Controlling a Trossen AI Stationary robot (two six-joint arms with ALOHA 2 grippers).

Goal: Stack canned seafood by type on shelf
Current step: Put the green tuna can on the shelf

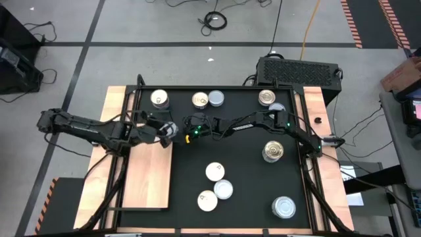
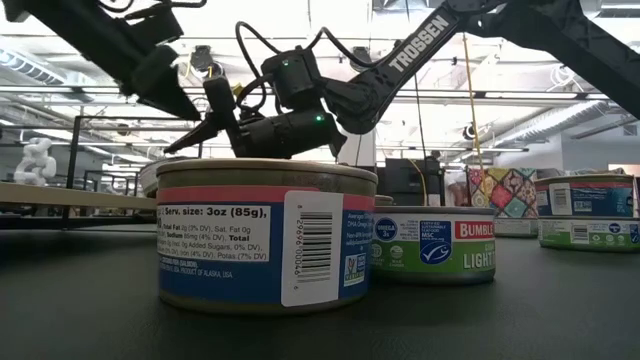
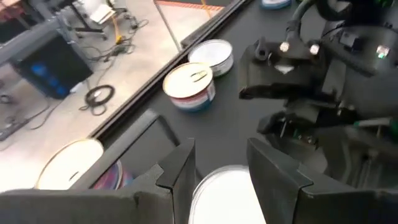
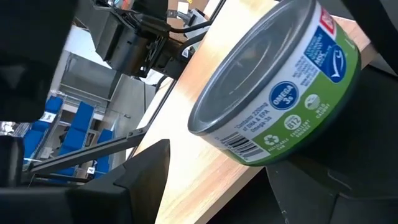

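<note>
My left gripper (image 1: 168,130) is shut on a flat round can (image 3: 224,193) with a pale top and a green and blue label (image 4: 273,81). It holds the can over the right edge of the light wooden shelf (image 1: 148,171). My right gripper (image 1: 187,128) stands open just to the right of that can, pointing at it, with nothing between its fingers (image 3: 252,109). Other cans sit on the black mat: three at the far edge (image 1: 200,99), three near the middle front (image 1: 215,172), and several on the right (image 1: 273,151). My left gripper pinches the can's round side wall (image 3: 202,186) between its two fingers, one on each opposite side. The fingers come from the table's left, slanting a little downward. The can is tilted above the shelf (image 4: 205,155); whether its lower edge touches the board is hidden.
The black mat (image 1: 243,171) fills the table's middle and right. A black box (image 1: 299,69) stands beyond the far right corner. In the low view a can (image 2: 265,235) stands close in front, with a green-labelled one (image 2: 435,245) beside it and stacked cans (image 2: 585,215) at right.
</note>
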